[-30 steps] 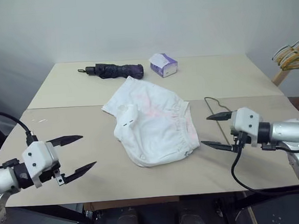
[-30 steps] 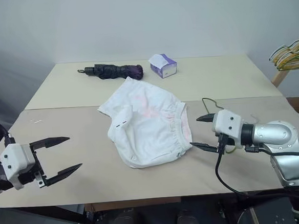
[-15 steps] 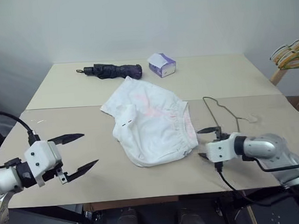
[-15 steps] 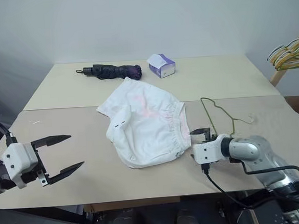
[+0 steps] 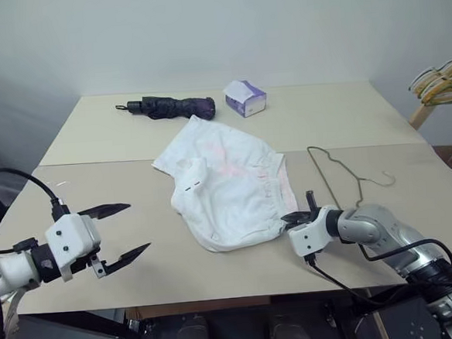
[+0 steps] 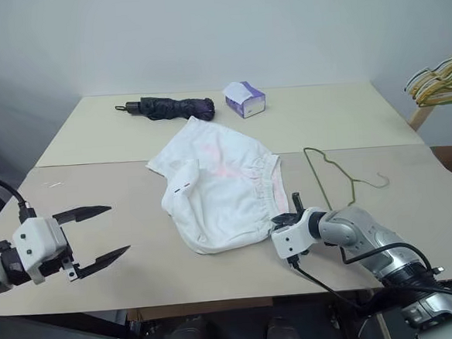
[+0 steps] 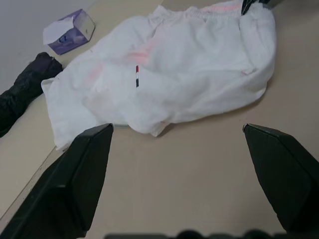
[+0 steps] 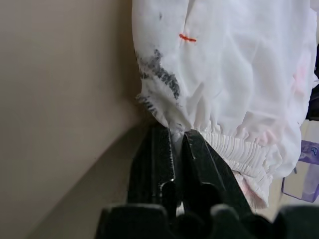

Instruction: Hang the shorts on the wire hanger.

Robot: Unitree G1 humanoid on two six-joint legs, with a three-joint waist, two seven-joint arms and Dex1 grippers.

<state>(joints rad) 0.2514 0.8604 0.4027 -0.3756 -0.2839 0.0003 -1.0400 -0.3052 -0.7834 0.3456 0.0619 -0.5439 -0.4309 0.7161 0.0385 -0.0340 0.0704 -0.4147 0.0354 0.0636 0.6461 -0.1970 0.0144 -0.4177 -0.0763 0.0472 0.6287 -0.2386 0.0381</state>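
Note:
The white shorts [image 5: 226,186] lie crumpled in the middle of the table, with faint pink smudges and a gathered waistband toward the right. My right gripper [image 5: 291,218] is shut on the waistband's near corner; in the right wrist view its black fingers [image 8: 192,149] pinch the gathered white cloth [image 8: 219,74]. The thin olive wire hanger [image 5: 336,173] lies flat on the table just right of the shorts, hook pointing right. My left gripper [image 5: 122,233] hovers open over the table's near left, well clear of the shorts [image 7: 169,69].
A folded dark umbrella [image 5: 171,107] and a small white-and-purple tissue box [image 5: 244,98] sit at the table's far side. A bunch of yellow and coloured hangers [image 5: 441,81] on a wooden rack stands past the right edge. A seam [image 5: 94,163] crosses the table.
My right gripper has dropped to the table, moved left to the shorts' waistband and shut on it. The left gripper has stayed open in nearly the same place.

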